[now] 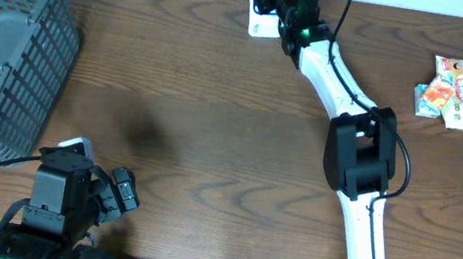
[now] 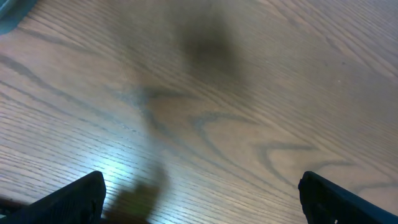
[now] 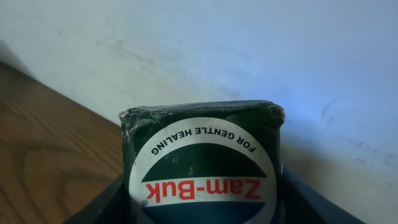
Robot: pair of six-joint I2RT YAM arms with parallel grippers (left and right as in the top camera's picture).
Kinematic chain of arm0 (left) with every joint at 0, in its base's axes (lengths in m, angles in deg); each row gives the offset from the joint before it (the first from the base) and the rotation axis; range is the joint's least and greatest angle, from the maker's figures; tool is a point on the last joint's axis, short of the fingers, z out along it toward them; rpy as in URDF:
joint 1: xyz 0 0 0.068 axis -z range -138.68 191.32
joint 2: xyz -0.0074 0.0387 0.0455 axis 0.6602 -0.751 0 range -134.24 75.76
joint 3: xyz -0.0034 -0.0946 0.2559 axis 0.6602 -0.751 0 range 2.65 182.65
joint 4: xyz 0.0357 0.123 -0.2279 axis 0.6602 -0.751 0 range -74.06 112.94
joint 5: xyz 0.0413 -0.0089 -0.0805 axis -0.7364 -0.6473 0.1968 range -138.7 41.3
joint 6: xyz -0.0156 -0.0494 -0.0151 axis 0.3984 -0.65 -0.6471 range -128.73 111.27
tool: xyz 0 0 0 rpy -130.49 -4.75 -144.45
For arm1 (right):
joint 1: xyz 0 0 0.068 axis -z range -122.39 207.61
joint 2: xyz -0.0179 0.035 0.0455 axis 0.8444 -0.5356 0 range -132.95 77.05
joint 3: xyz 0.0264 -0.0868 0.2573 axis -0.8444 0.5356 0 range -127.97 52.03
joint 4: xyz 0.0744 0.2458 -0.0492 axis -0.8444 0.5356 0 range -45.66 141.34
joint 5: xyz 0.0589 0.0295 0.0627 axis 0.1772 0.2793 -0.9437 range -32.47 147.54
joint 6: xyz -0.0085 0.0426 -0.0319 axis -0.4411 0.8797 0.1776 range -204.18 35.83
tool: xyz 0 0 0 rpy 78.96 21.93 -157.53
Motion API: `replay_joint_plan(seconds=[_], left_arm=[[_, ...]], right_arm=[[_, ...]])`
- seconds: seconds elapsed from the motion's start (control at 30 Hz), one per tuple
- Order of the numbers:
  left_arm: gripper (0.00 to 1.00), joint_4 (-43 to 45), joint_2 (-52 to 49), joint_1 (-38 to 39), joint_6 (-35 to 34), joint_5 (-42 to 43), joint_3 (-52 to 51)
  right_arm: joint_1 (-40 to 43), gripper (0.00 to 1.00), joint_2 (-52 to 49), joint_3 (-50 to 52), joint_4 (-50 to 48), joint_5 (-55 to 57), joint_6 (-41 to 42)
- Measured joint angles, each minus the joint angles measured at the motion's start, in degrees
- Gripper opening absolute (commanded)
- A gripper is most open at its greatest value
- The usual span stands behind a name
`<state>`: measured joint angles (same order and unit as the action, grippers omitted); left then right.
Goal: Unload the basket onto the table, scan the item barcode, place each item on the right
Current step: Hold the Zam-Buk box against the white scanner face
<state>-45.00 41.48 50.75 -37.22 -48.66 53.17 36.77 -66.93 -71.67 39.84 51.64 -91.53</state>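
my left jaws spread, idle over desk (image 2: 249, 93), lower left | my right jaws pinch Zam-Buk box (image 3: 202, 168), top centre overhead | can't see barcode, wrong face out = missed scan | box could bump white surface (image 3: 249, 50) beyond, twist loose

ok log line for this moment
right gripper: shut on dark green Zam-Buk box, at far edge of brown wooden table | left gripper: open, empty
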Motion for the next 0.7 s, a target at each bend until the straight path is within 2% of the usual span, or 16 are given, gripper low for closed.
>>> replay_joint_plan(seconds=[0.27,0.7], left_arm=[[0.98,0.0,0.0,0.0,0.0,0.0,0.0],[0.98,0.0,0.0,0.0,0.0,0.0,0.0]], right_arm=[[0.0,0.50,0.0,0.0,2.3,0.0,3.4],[0.5,0.49,0.0,0.1,7.0,-0.1,4.2]])
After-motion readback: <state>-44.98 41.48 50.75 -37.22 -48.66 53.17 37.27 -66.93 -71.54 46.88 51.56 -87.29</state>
